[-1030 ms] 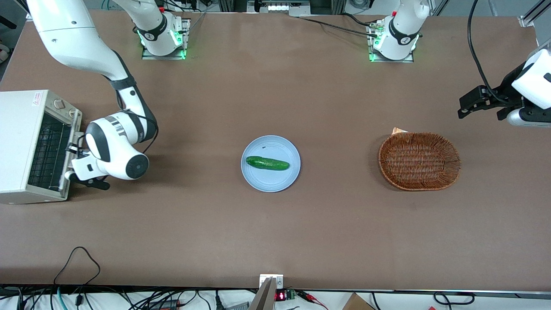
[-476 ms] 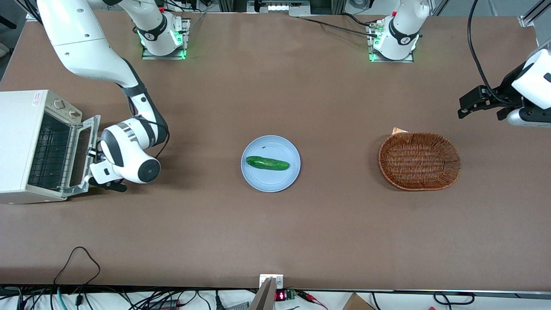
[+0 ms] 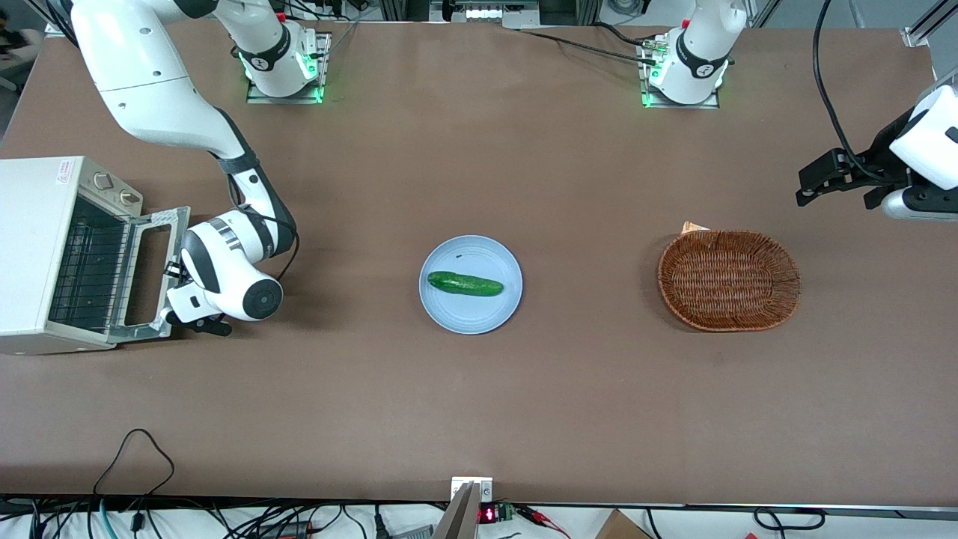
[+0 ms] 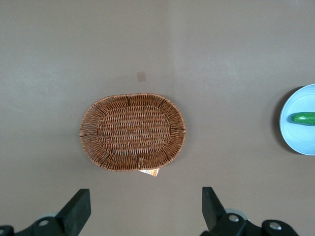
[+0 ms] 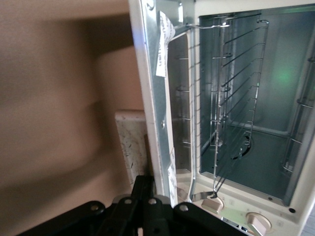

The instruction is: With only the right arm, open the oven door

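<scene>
The white toaster oven [image 3: 34,224] stands at the working arm's end of the table. Its oven door [image 3: 159,219] hangs most of the way down, its silver frame [image 5: 156,108] tilted away from the cavity and the wire rack [image 5: 236,98] showing inside. The right arm's gripper [image 3: 174,277] sits at the door's free edge, in front of the oven. In the right wrist view the gripper [image 5: 149,189] has its black fingers pressed together on the pale handle [image 5: 130,142] at the door's outer face.
A blue plate [image 3: 479,314] holding a green cucumber [image 3: 464,284] lies mid-table. A brown wicker basket [image 3: 730,279] sits toward the parked arm's end, also seen as the basket [image 4: 133,132] in the left wrist view. Oven knobs [image 3: 112,189] face mid-table.
The gripper has pulled away from the oven toward mid-table, and the door has swung with it from nearly closed to widely open.
</scene>
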Action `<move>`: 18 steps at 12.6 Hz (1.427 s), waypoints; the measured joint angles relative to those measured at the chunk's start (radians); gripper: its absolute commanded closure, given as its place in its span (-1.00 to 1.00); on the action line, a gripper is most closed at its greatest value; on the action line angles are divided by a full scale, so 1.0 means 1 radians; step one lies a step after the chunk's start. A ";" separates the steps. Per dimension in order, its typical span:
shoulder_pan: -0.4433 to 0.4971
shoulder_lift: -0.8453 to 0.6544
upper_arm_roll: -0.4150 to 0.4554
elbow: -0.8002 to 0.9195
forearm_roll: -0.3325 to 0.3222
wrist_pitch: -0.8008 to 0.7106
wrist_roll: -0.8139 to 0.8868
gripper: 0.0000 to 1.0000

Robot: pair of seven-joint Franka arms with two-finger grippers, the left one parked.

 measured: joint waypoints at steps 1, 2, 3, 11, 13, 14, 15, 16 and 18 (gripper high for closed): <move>-0.001 0.006 0.000 0.000 0.004 0.010 0.000 0.97; -0.001 0.013 0.000 0.001 0.005 0.018 0.000 0.97; -0.001 0.021 0.000 0.001 0.005 0.025 0.000 0.97; -0.003 0.050 -0.009 0.003 0.115 0.088 0.003 0.96; -0.003 0.050 -0.009 0.007 0.139 0.090 0.003 0.96; -0.004 0.050 -0.009 0.013 0.161 0.091 0.003 0.91; -0.003 0.048 -0.009 0.031 0.198 0.090 0.002 0.39; -0.003 0.044 -0.010 0.057 0.243 0.085 -0.010 -0.37; -0.004 0.019 -0.011 0.108 0.327 0.037 -0.070 -1.00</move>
